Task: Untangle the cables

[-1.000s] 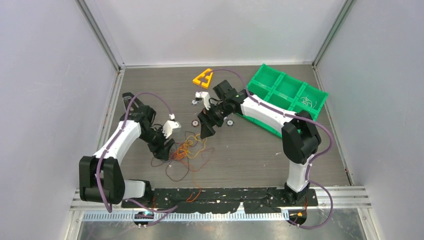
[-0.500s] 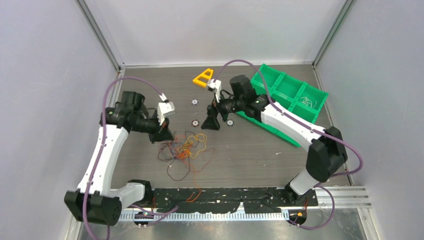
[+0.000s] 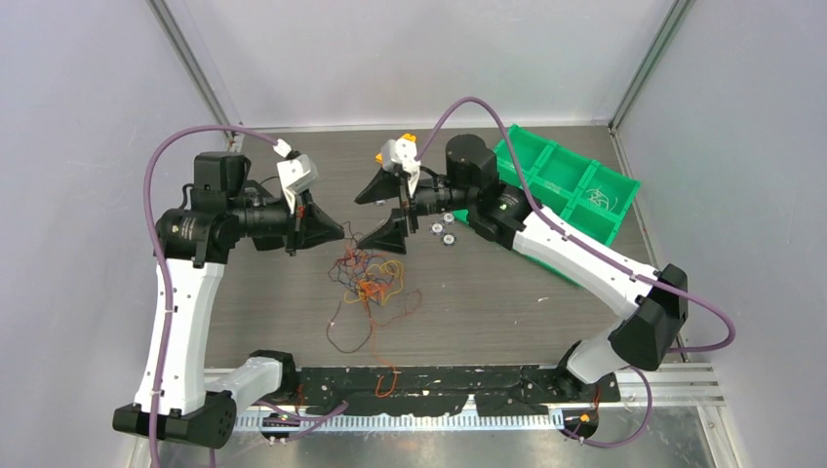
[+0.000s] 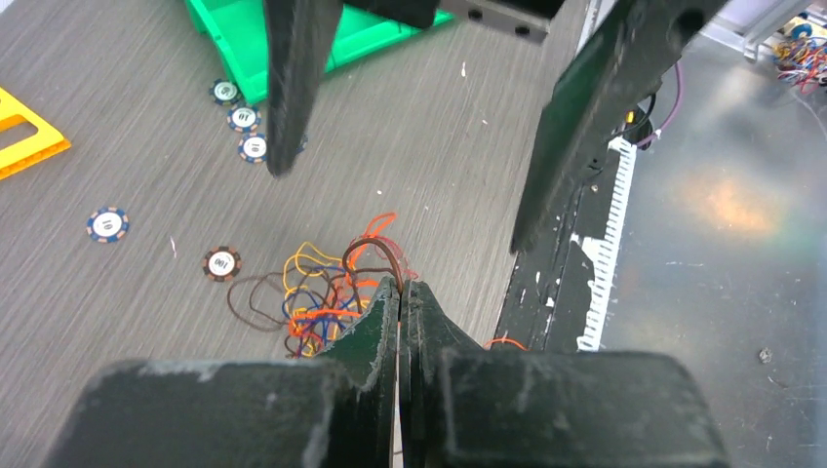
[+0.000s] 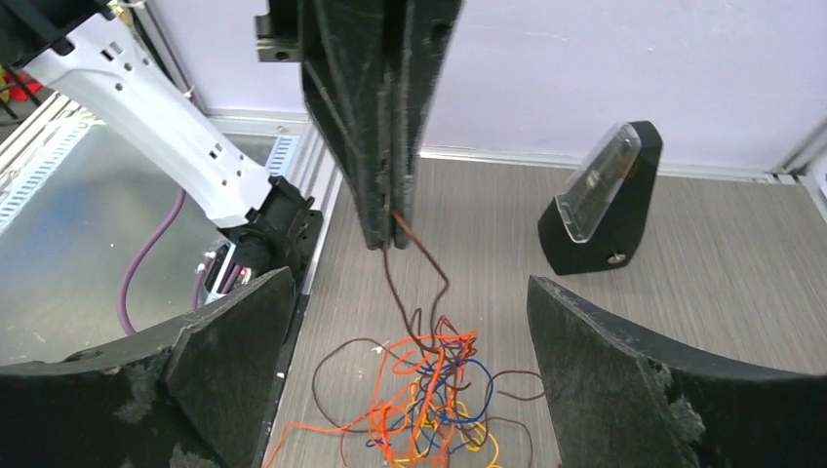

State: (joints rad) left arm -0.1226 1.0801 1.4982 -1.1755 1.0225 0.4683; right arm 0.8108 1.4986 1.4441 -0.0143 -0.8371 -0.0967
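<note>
The cables (image 3: 366, 276) are a tangle of thin orange, yellow, blue, red and dark brown wires on the dark table, between the two arms. My left gripper (image 3: 332, 232) is raised above the table and shut on one dark brown wire. In the left wrist view the closed tips (image 4: 400, 287) pinch that wire above the tangle (image 4: 322, 292). The right wrist view shows the wire running up from the cables (image 5: 444, 385) into the left gripper (image 5: 386, 234). My right gripper (image 3: 378, 214) stands wide open, facing the left one, with nothing between its fingers (image 5: 229, 375).
A green compartment bin (image 3: 558, 181) sits at the back right under the right arm. Poker chips (image 3: 445, 234) lie beside it, others (image 4: 222, 263) near the tangle. A yellow plastic piece (image 4: 24, 132) lies at the back. A black wedge block (image 5: 600, 200) stands at the left.
The left gripper shut on the brown wire and rose, drawing the tangle toward the back. The right arm lifted and turned its open jaws toward the left gripper.
</note>
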